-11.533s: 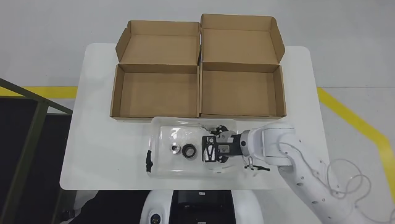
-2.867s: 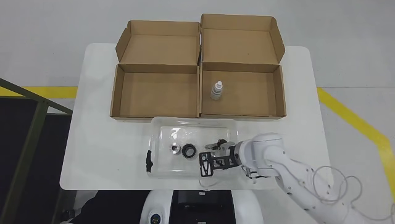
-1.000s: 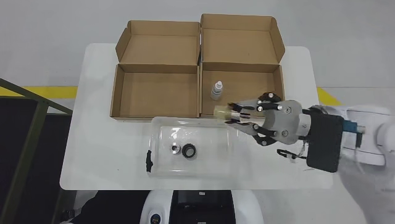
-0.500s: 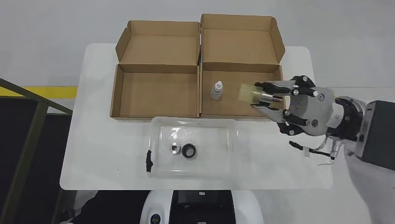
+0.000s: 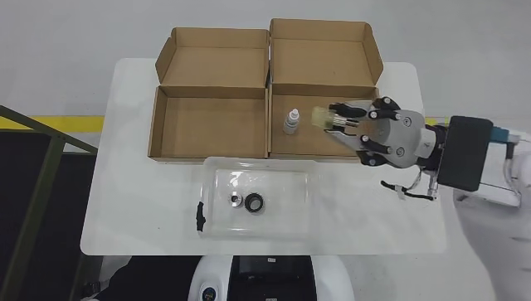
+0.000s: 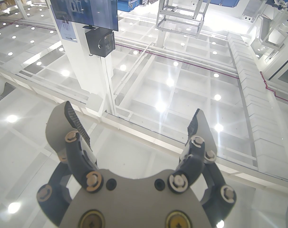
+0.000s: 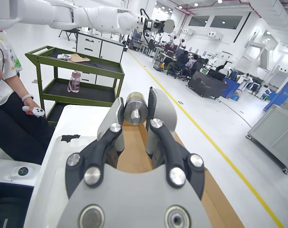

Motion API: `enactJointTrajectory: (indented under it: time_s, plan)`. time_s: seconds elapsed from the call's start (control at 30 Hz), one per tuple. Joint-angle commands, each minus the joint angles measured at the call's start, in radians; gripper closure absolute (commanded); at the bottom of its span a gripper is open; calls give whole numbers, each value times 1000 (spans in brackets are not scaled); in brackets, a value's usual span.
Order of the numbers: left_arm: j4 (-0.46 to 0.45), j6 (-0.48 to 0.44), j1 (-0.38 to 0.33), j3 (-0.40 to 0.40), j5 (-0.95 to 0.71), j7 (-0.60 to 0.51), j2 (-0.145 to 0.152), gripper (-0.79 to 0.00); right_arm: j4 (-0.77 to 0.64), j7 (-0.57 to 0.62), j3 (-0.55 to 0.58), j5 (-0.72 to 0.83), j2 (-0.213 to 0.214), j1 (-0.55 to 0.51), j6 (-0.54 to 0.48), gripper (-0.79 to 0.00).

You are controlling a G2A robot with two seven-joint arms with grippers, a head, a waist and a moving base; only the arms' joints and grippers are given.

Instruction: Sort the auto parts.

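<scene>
boxes [image 5: 211,127] plain brown cardboard, table [image 5: 133,177] white, tray [image 5: 290,214] clear, part [image 7: 135,112] yellowish w/ silver end, ring [image 5: 255,205] at 6 o'clock black

A yellowish metal cylinder [image 5: 322,117] is hanging above the right box [image 5: 311,142] at centre frame; a small white part [image 5: 291,121], possibly a bottle, is standing inside.

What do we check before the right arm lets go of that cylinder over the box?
1. Grip: ok. The right gripper is shut on the cylinder, clamped from both sides.
2. Position: ok. In the top view the cylinder is over the right box.
3. Landing spot: ok. The small grey part stands apart from it, near the wall shared with the other box.
4. Drop height: not ok. The cylinder is still too high above the box.
5. Other arm: ok. The left gripper is open and faces the ceiling.
</scene>
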Motion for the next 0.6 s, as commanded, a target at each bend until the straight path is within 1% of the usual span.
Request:
enactJointTrajectory:
  time_s: [0.0, 0.1, 0.2, 0.37, 0.57]
  plan:
    - [0, 0, 0, 0, 0, 0, 0, -785, 16, 15, -12, -8, 0, -2, 2, 0]
    - [0, 0, 0, 0, 0, 0, 0, -785, 37, 25, -28, -32, -1, 1, -7, 0]
    - [0, 0, 0, 0, 0, 0, 0, -785, 55, 26, -44, -92, -3, 0, -8, 0]
    - [0, 0, 0, 0, 0, 0, 0, -785, 132, 17, -66, -171, -5, -9, 4, 0]
    - [0, 0, 0, 0, 0, 0, 0, -785, 240, 45, -92, -179, -7, 1, 19, 0]
